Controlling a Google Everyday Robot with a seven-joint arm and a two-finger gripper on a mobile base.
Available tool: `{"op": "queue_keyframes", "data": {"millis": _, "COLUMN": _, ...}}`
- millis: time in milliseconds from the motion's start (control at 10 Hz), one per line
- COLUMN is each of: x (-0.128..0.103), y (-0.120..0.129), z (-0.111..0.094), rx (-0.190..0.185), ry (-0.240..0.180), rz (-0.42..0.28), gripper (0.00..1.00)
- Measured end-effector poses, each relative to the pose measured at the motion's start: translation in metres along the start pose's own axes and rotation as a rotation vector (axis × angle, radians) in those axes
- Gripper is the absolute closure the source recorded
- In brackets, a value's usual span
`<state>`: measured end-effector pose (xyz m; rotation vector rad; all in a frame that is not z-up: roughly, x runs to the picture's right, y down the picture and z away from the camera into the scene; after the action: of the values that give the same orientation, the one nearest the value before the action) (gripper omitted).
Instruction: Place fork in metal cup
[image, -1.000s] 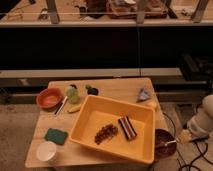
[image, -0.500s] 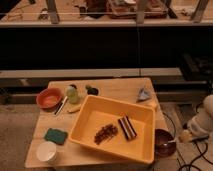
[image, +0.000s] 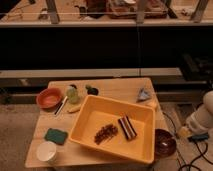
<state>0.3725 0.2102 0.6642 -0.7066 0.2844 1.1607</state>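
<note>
I work in what looks like a robot test lab: a small wooden table (image: 120, 87) stands before dark, railed workbenches (image: 100, 15) cluttered along the top of the frame. My gripper (image: 196, 135) hangs at the lower right, above floor cables (image: 200, 156).

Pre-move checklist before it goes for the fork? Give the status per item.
1. Pincer clear of the table, low at the right edge: ok.
2. Pincer open for a grasp: not ok, it is shut, and nothing is seen in it.
3. Fork identified: cannot tell. One slim utensil lies between the orange bowl and the pale green cup.
4. Metal cup in view beside the yellow bin: ok.
5. Straight path from the pincer to the utensil: not ok, the bin sits between them.
</note>
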Motion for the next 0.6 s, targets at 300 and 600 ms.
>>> {"op": "queue_keyframes", "data": {"millis": 300, "x": -0.016, "y": 0.006, "z": -0.05, "rx": 0.06, "ry": -0.01, "rz": -0.068, "gripper": 1.0}}
{"op": "queue_keyframes", "data": {"millis": 600, "x": -0.037, "y": 0.008, "z": -0.11, "rx": 0.113, "ry": -0.032, "rz": -0.136, "gripper": 1.0}}
